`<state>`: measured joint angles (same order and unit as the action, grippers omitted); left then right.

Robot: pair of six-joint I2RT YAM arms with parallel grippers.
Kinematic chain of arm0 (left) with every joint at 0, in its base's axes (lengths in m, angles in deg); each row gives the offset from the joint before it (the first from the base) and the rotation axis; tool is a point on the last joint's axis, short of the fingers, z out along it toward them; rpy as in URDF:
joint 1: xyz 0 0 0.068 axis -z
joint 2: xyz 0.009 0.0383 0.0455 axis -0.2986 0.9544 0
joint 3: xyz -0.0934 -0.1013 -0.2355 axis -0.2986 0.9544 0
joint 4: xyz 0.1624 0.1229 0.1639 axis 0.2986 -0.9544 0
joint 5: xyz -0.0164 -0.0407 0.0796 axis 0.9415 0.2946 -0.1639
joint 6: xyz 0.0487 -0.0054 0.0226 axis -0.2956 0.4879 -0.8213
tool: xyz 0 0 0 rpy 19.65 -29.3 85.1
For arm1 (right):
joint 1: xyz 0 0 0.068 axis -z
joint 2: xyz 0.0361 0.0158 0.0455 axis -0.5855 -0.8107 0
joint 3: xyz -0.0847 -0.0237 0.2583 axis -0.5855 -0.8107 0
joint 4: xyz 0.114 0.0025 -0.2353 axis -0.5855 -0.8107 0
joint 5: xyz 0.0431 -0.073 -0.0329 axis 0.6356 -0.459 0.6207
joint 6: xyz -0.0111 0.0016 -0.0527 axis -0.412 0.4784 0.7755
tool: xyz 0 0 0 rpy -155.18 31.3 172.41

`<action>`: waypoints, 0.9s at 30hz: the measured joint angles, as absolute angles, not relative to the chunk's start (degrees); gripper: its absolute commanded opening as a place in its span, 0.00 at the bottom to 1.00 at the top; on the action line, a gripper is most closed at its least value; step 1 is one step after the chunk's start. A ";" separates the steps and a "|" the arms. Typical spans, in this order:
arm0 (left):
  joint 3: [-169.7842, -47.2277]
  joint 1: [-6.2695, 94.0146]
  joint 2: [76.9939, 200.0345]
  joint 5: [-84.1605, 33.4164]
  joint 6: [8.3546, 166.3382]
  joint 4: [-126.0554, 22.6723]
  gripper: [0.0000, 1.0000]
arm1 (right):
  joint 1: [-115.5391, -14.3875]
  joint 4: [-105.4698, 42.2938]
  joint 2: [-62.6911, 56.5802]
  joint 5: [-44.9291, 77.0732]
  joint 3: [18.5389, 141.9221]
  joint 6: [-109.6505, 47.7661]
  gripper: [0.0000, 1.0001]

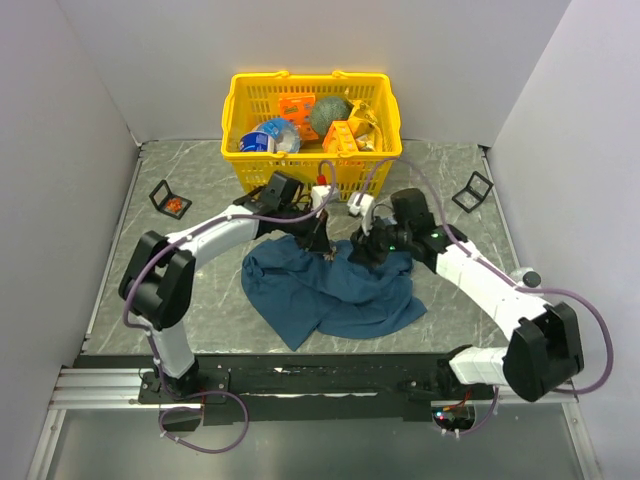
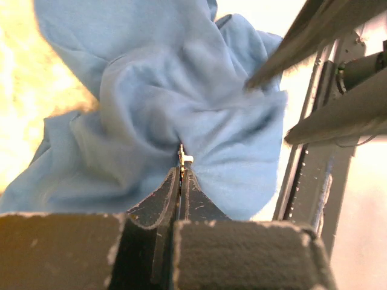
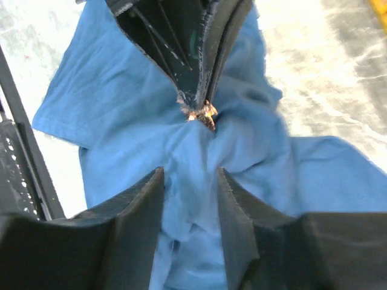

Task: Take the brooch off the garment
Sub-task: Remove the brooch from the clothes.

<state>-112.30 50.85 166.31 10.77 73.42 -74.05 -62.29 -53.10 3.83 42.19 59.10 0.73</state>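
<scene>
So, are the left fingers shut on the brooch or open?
Shut. The left fingers meet with no gap, tips pinching the brooch where the garment bunches.

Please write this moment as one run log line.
left tool: shut on brooch | right tool: open, over garment | brooch: not yet off garment

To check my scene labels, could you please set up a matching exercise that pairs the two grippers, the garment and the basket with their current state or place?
Things:
1. left gripper
2. right gripper
3. blue garment
4. yellow basket

States or places:
A. at the far side, filled with small items
B. jaws apart, above the cloth
C. shut on the brooch
D. crumpled in a heap under both grippers

Pairs: 1-C, 2-B, 3-D, 4-A
</scene>
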 measured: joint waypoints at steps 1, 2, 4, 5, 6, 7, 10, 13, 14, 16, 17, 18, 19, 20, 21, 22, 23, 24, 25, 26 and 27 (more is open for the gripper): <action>-111.64 50.85 165.48 9.87 73.42 -72.93 0.01 | -61.49 -53.56 4.66 42.67 59.51 0.80 0.53; -110.64 50.87 164.03 8.89 73.42 -72.10 0.01 | -60.39 -53.91 5.76 43.33 60.28 0.78 0.56; -109.39 50.89 161.30 7.49 73.42 -71.01 0.01 | -59.04 -54.22 7.42 44.22 61.85 0.78 0.57; -108.87 50.93 159.68 6.83 73.40 -70.13 0.01 | -58.51 -54.17 8.01 44.48 62.64 0.76 0.57; -108.52 50.96 158.22 6.46 73.42 -69.22 0.01 | -58.01 -54.17 8.62 44.77 63.88 0.71 0.58; -108.28 50.96 156.78 6.18 73.44 -68.17 0.01 | -57.84 -53.93 8.90 44.96 64.87 0.60 0.58; -107.36 50.96 153.67 5.96 73.66 -65.00 0.01 | -57.81 -52.66 8.53 45.27 66.94 -0.18 0.57; -106.09 50.96 152.08 6.14 74.05 -62.20 0.01 | -57.81 -51.24 5.84 45.66 68.12 -1.43 0.55; -105.55 50.96 151.90 6.18 74.14 -61.54 0.01 | -57.81 -50.70 4.51 45.66 68.23 -2.02 0.55; -104.37 50.96 151.75 6.27 74.38 -60.60 0.01 | -57.81 -50.04 2.15 45.51 68.21 -2.85 0.54; -103.67 50.96 151.68 6.49 74.51 -60.41 0.01 | -57.81 -49.49 0.86 45.29 67.99 -3.29 0.53; -103.21 50.96 151.64 6.57 74.55 -60.34 0.01 | -57.81 -49.04 -0.08 45.05 67.69 -3.57 0.52; -102.68 50.96 151.53 6.62 74.62 -60.32 0.01 | -57.81 -48.49 -0.69 44.88 67.18 -3.75 0.52; -102.20 50.96 151.38 6.66 74.75 -60.32 0.01 | -57.81 -48.45 -1.06 44.83 66.86 -3.75 0.50; -101.96 50.96 151.16 6.83 74.86 -60.39 0.01 | -57.81 -48.47 -1.28 44.88 66.62 -3.75 0.50; -101.83 50.96 151.01 6.99 74.93 -60.30 0.01 | -57.81 -48.31 -1.30 44.99 66.44 -3.68 0.49; -101.79 50.96 150.79 7.08 74.95 -60.23 0.01 | -57.81 -48.31 -1.30 45.49 66.35 -3.51 0.46; -101.79 50.96 150.61 7.10 74.97 -60.08 0.01 | -57.81 -48.18 -1.30 46.06 66.35 -3.31 0.45; -101.79 50.96 150.39 7.16 74.97 -59.90 0.01 | -57.81 -48.14 -1.30 46.60 66.35 -3.05 0.45; -101.79 50.96 150.22 7.27 75.03 -59.71 0.01 | -57.81 -48.20 -1.30 47.39 66.35 -2.57 0.43; -101.79 50.96 150.13 7.36 75.45 -59.34 0.01 | -57.81 -48.29 -1.30 48.33 66.35 -2.15 0.42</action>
<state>-101.79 50.96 150.13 7.36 75.45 -59.34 -57.81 -48.29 -1.30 48.33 66.35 -2.15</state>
